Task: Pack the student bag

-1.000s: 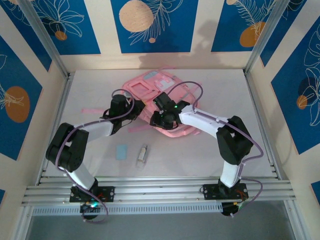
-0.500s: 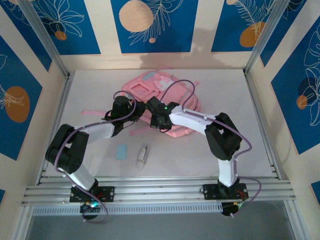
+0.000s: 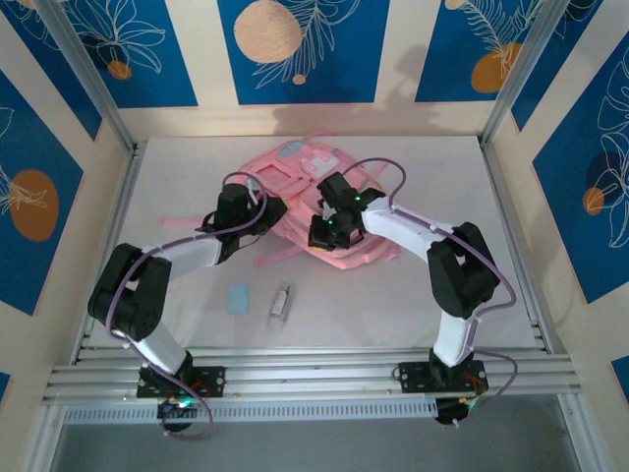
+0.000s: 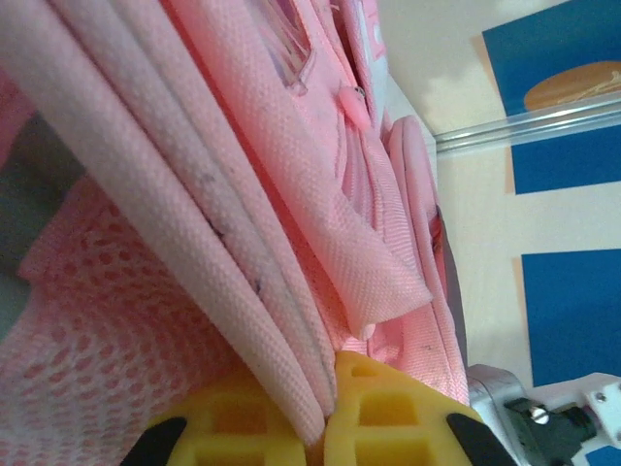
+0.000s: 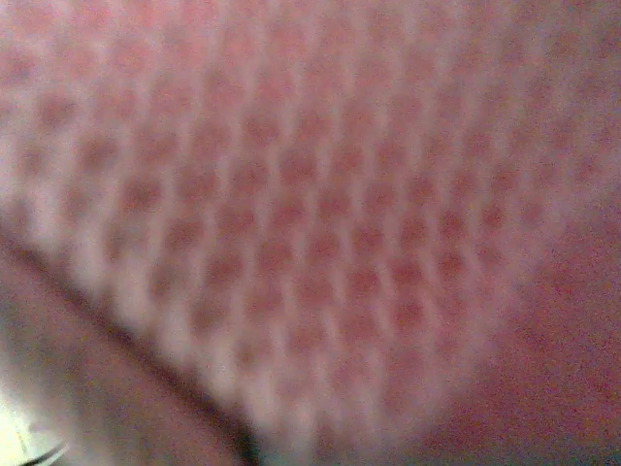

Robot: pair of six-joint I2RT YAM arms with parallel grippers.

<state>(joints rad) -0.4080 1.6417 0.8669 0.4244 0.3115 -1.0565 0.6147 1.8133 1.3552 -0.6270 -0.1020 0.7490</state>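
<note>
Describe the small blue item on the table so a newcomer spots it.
On the white table, look nearer than the pink bag, right of the left arm. The blue rectangle lies flat, left of a pale stick.

A pink backpack (image 3: 290,169) lies flat on the far middle of the white table (image 3: 413,315), with a pale patch facing up near its far edge. The left gripper (image 3: 267,216) sits against the bag's left edge, its arm bent in from the near left corner. The right gripper (image 3: 322,234) is down on the bag's near side, a green light glowing on its wrist. A thin pink strap (image 3: 175,217) trails over the table to the left. Nearer the arms, well apart from the bag, lie a small pale blue card (image 3: 239,298) and, just beside it, a small clear oblong thing (image 3: 281,303)
</note>
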